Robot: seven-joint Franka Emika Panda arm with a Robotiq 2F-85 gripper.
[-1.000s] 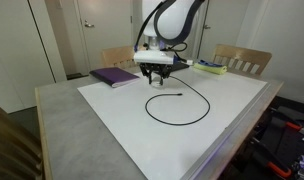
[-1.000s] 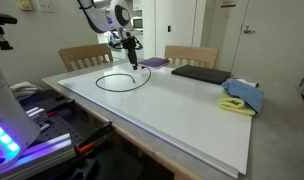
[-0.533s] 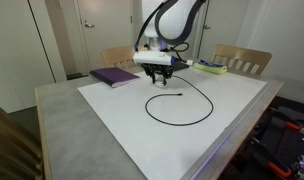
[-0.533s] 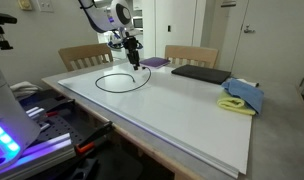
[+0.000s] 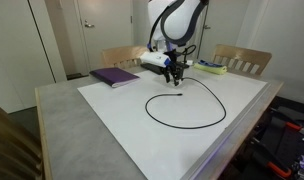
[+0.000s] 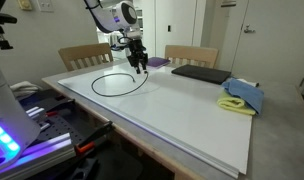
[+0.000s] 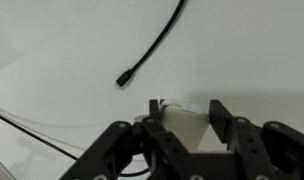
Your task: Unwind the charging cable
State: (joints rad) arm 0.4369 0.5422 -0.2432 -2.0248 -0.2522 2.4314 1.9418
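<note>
White bench (image 5: 112,130), unwinding roughly half done.
Tool (image 5: 173,76) at the loop's 12 o'clock clamps the white plug (image 7: 187,125); charging cable (image 5: 147,107) lies in one wide loop, left to straighten.

This looks like a robotics lab set up in a plain office-like room. A white jointed robot arm (image 6: 120,14) is mounted at the edge of a grey table (image 5: 57,110), which is covered by a large white sheet (image 5: 132,128). Light wooden slat-back chairs (image 5: 242,60) stand behind it. In an exterior view, a black camera stand (image 6: 0,35) rises at the far left and the arm's blue-lit base glows at the near left. Tangled red and black gear (image 5: 290,140) lies at the near right, and white panelled doors (image 5: 97,30) line the far wall.
</note>
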